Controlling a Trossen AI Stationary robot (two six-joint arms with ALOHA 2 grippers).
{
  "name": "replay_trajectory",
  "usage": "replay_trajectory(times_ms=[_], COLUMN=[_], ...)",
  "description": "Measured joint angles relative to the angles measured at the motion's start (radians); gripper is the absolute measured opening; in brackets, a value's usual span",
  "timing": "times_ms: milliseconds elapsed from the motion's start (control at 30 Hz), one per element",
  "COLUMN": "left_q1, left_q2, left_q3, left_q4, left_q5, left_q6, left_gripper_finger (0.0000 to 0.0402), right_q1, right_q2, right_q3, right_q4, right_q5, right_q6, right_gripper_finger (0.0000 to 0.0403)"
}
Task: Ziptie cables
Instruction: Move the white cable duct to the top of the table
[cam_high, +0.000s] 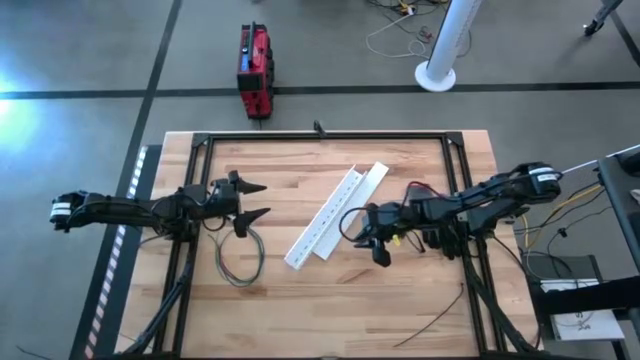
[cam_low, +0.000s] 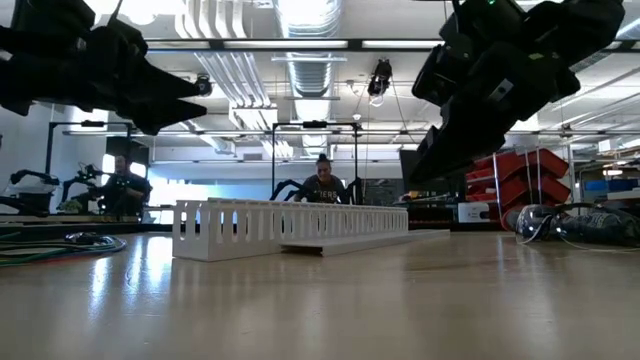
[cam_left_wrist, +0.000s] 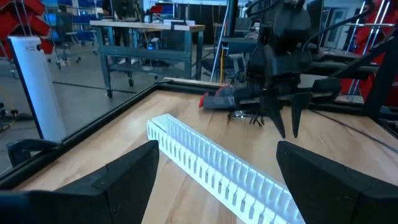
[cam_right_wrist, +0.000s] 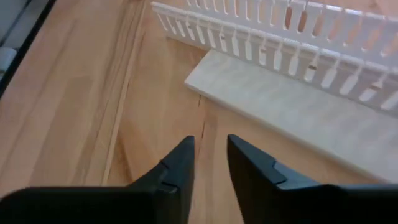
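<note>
Left tool (cam_high: 262, 200) spread wide, right tool (cam_high: 380, 250) nearly together, bare table (cam_high: 420, 310) flanking the slotted duct (cam_high: 322, 218).

Dark jointed arms, black tapered jaws

white slotted duct (cam_high: 322, 220) between tools, bare wood around

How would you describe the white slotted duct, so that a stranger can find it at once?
Look at the middle of the wooden table, between the two arms. The white slotted duct lies there diagonally, a long channel with comb-like side walls. The flat white cover strip beside it has no slots, and the cable loop is thin and dark.
</note>
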Motion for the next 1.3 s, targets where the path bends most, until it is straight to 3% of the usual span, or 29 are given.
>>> replay_trajectory(times_ms=[233, 500, 933, 1100, 1300], left_q1=[0.000, 0.000, 0.000, -0.004, -0.053], left_q2=[0.003, 0.007, 0.116, 0.170, 0.266], left_q3=[0.000, 0.000, 0.000, -0.001, -0.001], left_q4=[0.001, 0.002, 0.000, 0.035, 0.151], left_q5=[0.000, 0.015, 0.017, 0.018, 0.003], left_q6=[-0.023, -0.122, -0.233, -0.278, -0.298], left_gripper_finger=[0.0311, 0.0311, 0.0311, 0.0311, 0.0311], right_q1=[0.016, 0.029, 0.028, 0.031, 0.059], right_q2=[0.005, 0.026, 0.213, 0.172, 0.035], right_q3=[0.003, 0.000, 0.092, 0.156, 0.165], right_q4=[-0.004, -0.019, -0.027, -0.205, -0.315], right_q5=[0.000, 0.000, 0.000, 0.001, 0.016], right_q6=[-0.085, -0.105, -0.146, -0.146, -0.152], right_gripper_finger=[0.0003, 0.0007, 0.0008, 0.0007, 0.0002])
